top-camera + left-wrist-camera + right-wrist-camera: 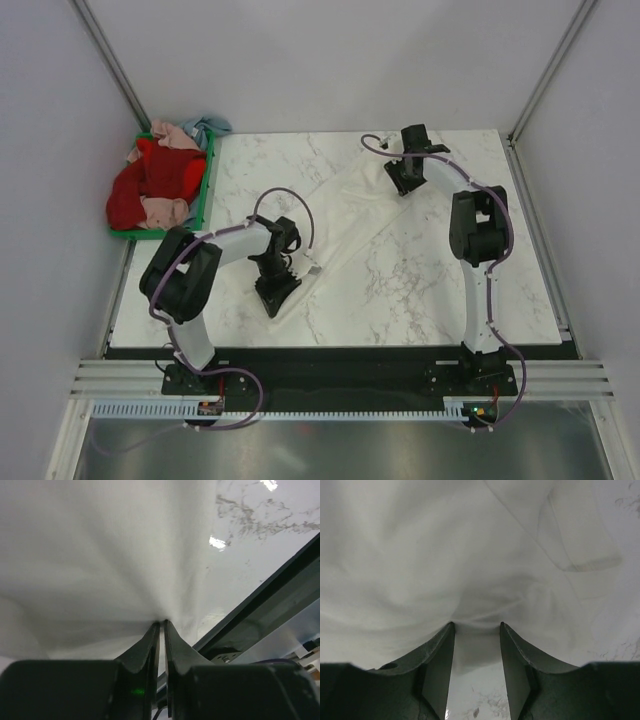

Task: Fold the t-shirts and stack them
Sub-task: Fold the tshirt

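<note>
A cream-white t-shirt (345, 215) lies spread on the marble table (440, 290), drawn into a long crease between my two grippers. My left gripper (275, 300) is at the shirt's near-left end, its jaws nearly touching and pinching a thin edge of the cloth (100, 555); folds fan out from the left gripper (162, 622). My right gripper (400, 183) is at the far end. Its jaws stand apart with a bunched fold of the white cloth (445, 545) filling the gap at the tips of the right gripper (476, 625). No print shows.
A green crate (207, 190) at the table's far-left corner holds a heap of red (150, 185), pink (165, 212) and pale blue (210, 125) t-shirts. The table's dark front edge (270, 600) runs close by the left gripper. White walls stand around the table.
</note>
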Controlling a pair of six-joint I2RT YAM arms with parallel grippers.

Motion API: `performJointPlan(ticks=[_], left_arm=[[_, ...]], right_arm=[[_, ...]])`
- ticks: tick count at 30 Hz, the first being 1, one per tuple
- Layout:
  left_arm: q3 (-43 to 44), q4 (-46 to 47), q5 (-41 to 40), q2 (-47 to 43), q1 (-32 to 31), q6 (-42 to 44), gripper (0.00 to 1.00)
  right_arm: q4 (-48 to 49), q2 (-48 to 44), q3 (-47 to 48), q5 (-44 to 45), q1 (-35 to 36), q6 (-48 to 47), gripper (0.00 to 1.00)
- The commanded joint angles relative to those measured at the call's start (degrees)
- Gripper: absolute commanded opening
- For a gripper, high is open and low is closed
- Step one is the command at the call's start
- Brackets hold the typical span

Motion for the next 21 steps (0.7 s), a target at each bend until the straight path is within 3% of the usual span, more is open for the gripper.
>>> performJointPlan(ticks=[1,10,16,21], left_arm=[[0.34,4.42,1.95,3.93,-4.92,-1.08,0.16],[8.42,2.83,5.73,11.58,-15.48,-2.31,0.15],[18.61,0.47,7.58,17.82,-19.87,-2.84,0.15],[23.46,-4.1,8.72,13.29,-22.43,-3.28,0.15]], right_arm=[[-0.61,4.1,6.83,-0.49,0.4,0.08,0.5],[-1.58,11.58,17.65,-0.49,1.8,-0.71,0.5],[-1.32,16.33,25.56,-2.69,4.26,-0.1,0.51],[-0.09,13.46,28.47,-0.93,5.76,0.43,0.51]])
